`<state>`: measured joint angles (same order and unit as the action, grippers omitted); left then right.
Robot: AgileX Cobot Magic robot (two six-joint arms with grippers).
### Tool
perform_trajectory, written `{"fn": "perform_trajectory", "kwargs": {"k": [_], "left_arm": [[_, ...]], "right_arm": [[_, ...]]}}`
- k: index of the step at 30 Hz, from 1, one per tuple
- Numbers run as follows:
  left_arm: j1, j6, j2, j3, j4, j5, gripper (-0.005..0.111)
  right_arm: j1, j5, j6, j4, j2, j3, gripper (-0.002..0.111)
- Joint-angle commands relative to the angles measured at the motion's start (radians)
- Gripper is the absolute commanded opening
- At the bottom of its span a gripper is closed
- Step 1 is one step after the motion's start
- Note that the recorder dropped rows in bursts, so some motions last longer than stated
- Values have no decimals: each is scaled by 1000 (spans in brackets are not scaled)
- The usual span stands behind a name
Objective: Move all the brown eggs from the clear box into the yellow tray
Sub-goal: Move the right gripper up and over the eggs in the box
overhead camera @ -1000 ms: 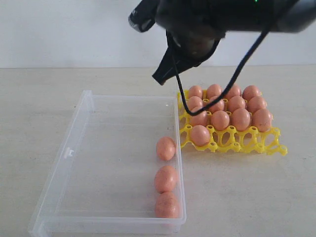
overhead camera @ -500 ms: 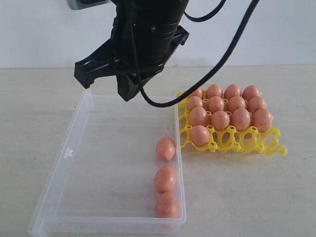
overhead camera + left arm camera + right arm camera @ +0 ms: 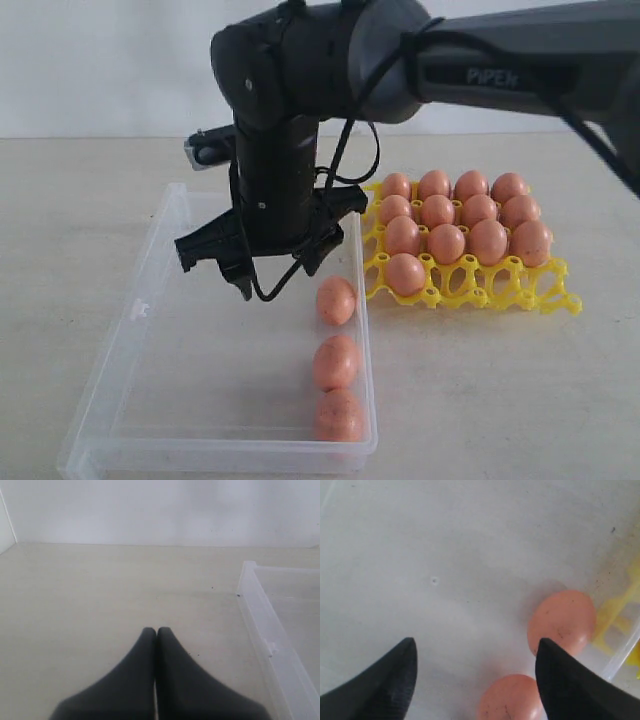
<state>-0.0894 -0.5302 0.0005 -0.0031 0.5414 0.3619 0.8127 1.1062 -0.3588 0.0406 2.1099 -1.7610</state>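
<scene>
Pale tabletop (image 3: 80,200) carries the box (image 3: 130,330), where the right gripper (image 3: 278,275) hangs spread wide and empty with the nearest egg (image 3: 336,300) just beside one fingertip (image 3: 555,680), not between the two, and tight to the wall, so a descending finger could strike shell or rim and crack it; left gripper (image 3: 156,630) pinched closed, idle

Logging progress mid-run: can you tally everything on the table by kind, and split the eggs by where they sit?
Brown eggs: 16 (3 in the box, 13 in the tray)
Clear box: 1
Yellow tray: 1
Total: 18
</scene>
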Motion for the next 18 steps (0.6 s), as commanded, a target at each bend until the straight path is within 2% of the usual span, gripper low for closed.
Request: {"fn": "perform_trajectory", "kwargs": {"k": [1, 7, 18], "left_arm": [[-2, 0, -1, 3, 4, -3, -4], [-2, 0, -1, 3, 4, -3, -4], [-2, 0, -1, 3, 4, -3, -4]], "right_arm": [[-4, 62, -109, 78, 44, -2, 64], [-4, 74, -175, 216, 74, -2, 64], [-5, -54, -192, 216, 123, -2, 64]]}}
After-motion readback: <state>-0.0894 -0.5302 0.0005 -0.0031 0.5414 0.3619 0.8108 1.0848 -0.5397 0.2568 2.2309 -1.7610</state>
